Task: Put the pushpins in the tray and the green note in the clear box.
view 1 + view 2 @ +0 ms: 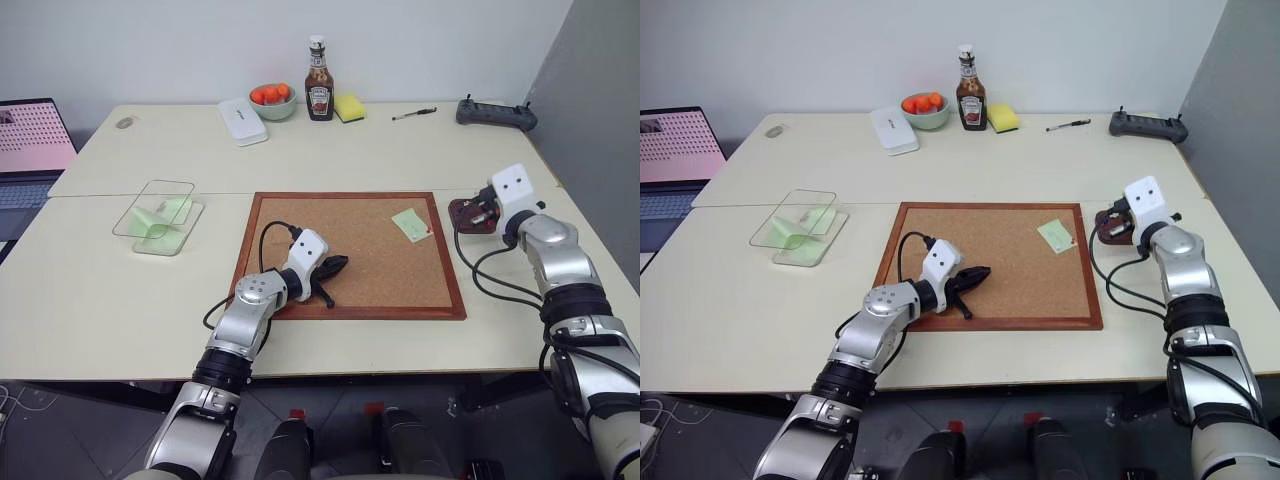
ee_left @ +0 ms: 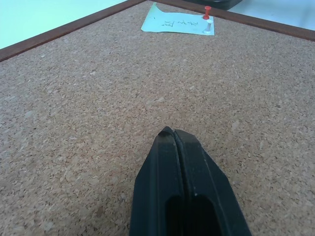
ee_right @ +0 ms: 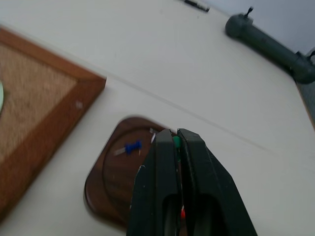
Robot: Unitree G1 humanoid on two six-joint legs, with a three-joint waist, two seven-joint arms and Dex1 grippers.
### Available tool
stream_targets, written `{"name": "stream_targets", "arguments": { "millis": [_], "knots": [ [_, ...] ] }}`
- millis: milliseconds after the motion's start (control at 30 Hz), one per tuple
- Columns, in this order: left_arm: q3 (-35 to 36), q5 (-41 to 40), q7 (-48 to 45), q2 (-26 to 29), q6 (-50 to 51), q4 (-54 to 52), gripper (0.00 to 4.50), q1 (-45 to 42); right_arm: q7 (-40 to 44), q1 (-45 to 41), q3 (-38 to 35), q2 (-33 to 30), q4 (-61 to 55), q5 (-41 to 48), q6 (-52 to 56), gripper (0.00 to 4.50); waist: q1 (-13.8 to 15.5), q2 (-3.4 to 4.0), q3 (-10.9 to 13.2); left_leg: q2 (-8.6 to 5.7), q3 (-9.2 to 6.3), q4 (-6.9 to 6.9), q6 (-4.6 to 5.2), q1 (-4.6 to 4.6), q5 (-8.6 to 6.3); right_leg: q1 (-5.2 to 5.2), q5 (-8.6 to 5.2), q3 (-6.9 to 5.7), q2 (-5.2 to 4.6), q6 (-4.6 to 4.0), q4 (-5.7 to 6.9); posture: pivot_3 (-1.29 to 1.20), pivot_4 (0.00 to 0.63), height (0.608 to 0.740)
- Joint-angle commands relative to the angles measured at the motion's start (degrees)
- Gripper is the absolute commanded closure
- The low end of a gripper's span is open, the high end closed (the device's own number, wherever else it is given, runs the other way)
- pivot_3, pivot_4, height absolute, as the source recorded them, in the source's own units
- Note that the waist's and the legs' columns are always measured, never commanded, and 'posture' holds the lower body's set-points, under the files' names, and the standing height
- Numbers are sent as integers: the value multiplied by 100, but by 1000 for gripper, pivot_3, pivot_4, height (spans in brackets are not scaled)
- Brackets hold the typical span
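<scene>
Pin (image 3: 176, 142) pinched in right gripper (image 3: 174, 135) over tray (image 3: 106, 184) (tiny, slippery; best held by head); left gripper (image 2: 172, 132) shut, empty.

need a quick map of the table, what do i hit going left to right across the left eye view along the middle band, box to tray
clear box with green slips in it → left gripper, shut, over the cork board → green note pinned to the board → tray with the right gripper above it
</scene>
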Motion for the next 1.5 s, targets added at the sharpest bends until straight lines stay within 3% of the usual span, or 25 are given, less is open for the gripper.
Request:
{"name": "stream_targets", "arguments": {
  "millis": [33, 200, 233, 400, 633, 800, 933, 1333, 1433, 1500],
  "knots": [
    [-267, 140, -66, -55, 77, 196, 4500, 123, -48, -99, 86, -70, 169, -182, -271, 4419, 4, 1, 0, 0, 0, 0, 0, 0, 0, 0, 0, 0, 0, 0, 0, 0, 150, 740],
    [-261, 137, -57, -35, 72, 155, 4500, 137, -128, -238, 86, -30, 482, -228, -415, 3354, 6, 1, 0, 0, -1, -1, 0, -2, 0, 0, 0, -1, 0, 0, -3, 0, 150, 740],
    [-253, 133, -50, -29, 72, 154, 4500, 139, -141, -270, 82, -28, 525, -228, -439, 3307, 5, 1, 0, 0, -1, -1, 0, -2, 0, 0, 0, -1, 0, 0, -3, 0, 150, 740],
    [-250, 125, -45, -2, 68, 134, 4500, 174, -196, -394, 14, -38, 585, -177, -530, 1978, 4, 1, 0, 0, -2, 0, 0, -1, 0, 0, 0, -1, 0, 0, -2, 0, 150, 740],
    [-257, 124, -56, 5, 65, 140, 4500, 170, 32, -299, -301, -96, -272, 234, -302, 465, 6, 1, 0, 0, -2, 0, 0, -2, 0, 0, 0, -1, 0, 0, -2, 0, 150, 740],
    [-268, 116, -90, 24, 60, 142, 4500, 175, 586, 409, -416, 51, -1635, 768, 405, 465, 12, 0, -1, 1, -6, -1, 0, -3, 0, 1, -1, -5, 0, 0, -3, 0, 150, 740],
    [-291, 110, -98, 15, 70, 149, 4500, 160, 471, 845, -389, 325, -2129, 867, 766, 465, 15, 0, -1, 1, -9, -1, 0, -2, 0, 5, -1, -8, 0, 0, -5, 0, 150, 740],
    [-314, 96, -136, 34, 104, 107, 4500, 198, -179, 864, -370, 901, -1746, 727, 587, 465, 12, 2, -2, 1, -8, -1, 0, 0, 0, 5, -1, -9, 0, 0, -5, 0, 150, 740],
    [-318, 99, -118, 25, 119, 81, 4500, 220, -184, 838, -360, 899, -1666, 727, 574, 883, 12, 2, -2, 1, -8, -1, 0, 0, 0, 5, -1, -8, 0, 0, -5, 0, 150, 740],
    [-316, 97, -109, 18, 124, 71, 4500, 231, -165, 851, -331, 892, -1653, 721, 581, 1431, 11, 2, -2, 1, -8, -1, 0, 0, 0, 5, -1, -9, 0, 0, -5, 0, 150, 740]
  ]
}}
